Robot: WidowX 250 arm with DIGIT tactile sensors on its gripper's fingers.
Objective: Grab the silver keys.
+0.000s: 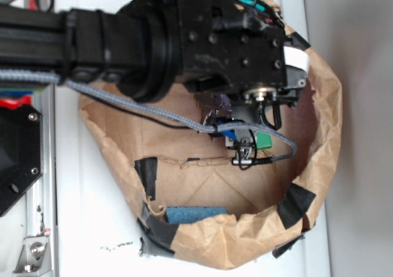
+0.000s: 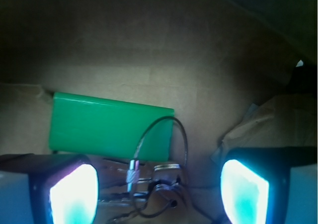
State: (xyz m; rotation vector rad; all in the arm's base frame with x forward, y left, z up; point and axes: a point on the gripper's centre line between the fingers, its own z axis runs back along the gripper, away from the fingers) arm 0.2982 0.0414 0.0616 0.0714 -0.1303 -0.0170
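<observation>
The silver keys [image 2: 159, 184] lie on the brown paper floor of the bag, a small bunch on a thin wire ring that loops up over the green block [image 2: 109, 129]. In the wrist view my gripper [image 2: 159, 194] is open, its two glowing pads [image 2: 74, 196] standing left and right of the keys with gaps on both sides. From the exterior view the keys [image 1: 244, 151] can't be made out, with my gripper [image 1: 236, 139] reaching down into the bag above them; its fingers are mostly hidden by cable and arm.
A brown paper bag [image 1: 319, 166] with black tape patches encloses everything; its walls rise on all sides. A blue sponge-like object [image 1: 195, 214] lies at the bag's near wall. A grey braided cable [image 1: 153, 108] drapes across the opening. A metal rail [image 1: 37, 240] runs at left.
</observation>
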